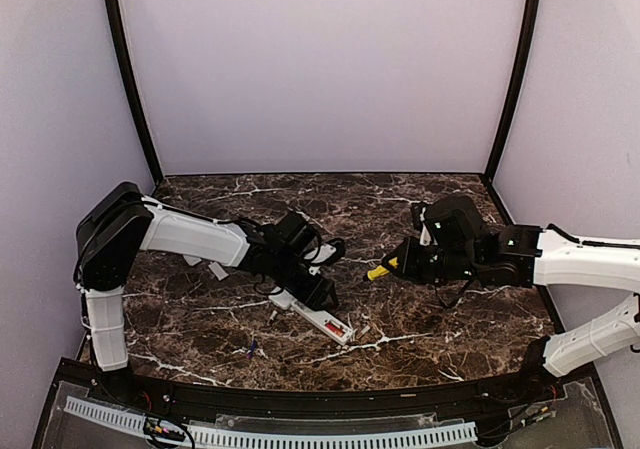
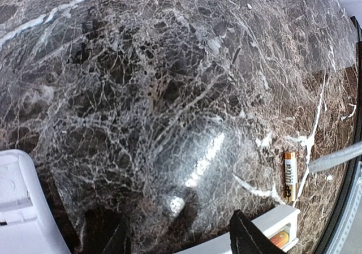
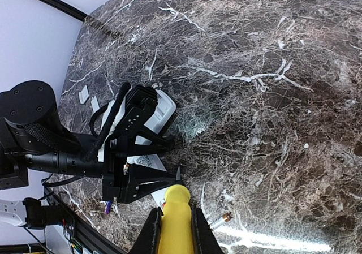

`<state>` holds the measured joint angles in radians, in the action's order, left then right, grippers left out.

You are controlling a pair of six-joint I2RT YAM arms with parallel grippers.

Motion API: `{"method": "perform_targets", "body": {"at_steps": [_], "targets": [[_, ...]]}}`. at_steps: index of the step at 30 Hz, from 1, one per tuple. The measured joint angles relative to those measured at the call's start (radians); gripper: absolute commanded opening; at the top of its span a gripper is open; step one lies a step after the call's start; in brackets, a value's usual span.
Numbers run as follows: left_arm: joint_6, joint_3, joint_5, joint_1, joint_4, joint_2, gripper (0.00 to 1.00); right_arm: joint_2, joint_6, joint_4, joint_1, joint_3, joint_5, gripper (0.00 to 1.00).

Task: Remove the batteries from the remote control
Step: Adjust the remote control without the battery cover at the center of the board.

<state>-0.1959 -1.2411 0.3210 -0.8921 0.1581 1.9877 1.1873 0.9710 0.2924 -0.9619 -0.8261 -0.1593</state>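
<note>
A white remote [image 1: 326,321] lies open at front centre with a reddish battery [image 2: 281,240] in its bay. My left gripper [image 1: 318,291] hangs open just over its near end, and the remote's edge [image 2: 266,223] shows between the dark fingertips [image 2: 248,237]. One loose battery [image 2: 289,175] lies on the marble beside it, also seen in the right wrist view [image 3: 218,220]. A bluish-purple battery [image 3: 106,209] lies near the front edge. My right gripper [image 3: 176,231] is shut on a yellow screwdriver handle [image 3: 177,209], apart from the remote.
A second white remote [image 3: 163,108] lies under the left wrist and shows at the left of the left wrist view [image 2: 20,209]. Two small flat white covers [image 3: 85,94] lie at the far left. The table's black front rim [image 1: 320,399] is close.
</note>
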Motion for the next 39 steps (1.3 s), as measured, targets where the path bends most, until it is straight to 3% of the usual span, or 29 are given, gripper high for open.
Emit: {"method": "perform_targets", "body": {"at_steps": [21,34,39], "targets": [[-0.018,0.143,0.113,-0.012,0.047,-0.125,0.63,0.007,0.006,-0.006,0.0,0.0,0.0,0.0],[0.054,0.143,-0.11,-0.121,0.103,-0.144,0.63,0.004,0.011,0.0,0.001,0.006,-0.013,0.0],[0.056,0.143,-0.146,-0.13,0.106,-0.144,0.55,0.003,0.011,0.002,0.001,0.01,-0.018,0.0]]}}
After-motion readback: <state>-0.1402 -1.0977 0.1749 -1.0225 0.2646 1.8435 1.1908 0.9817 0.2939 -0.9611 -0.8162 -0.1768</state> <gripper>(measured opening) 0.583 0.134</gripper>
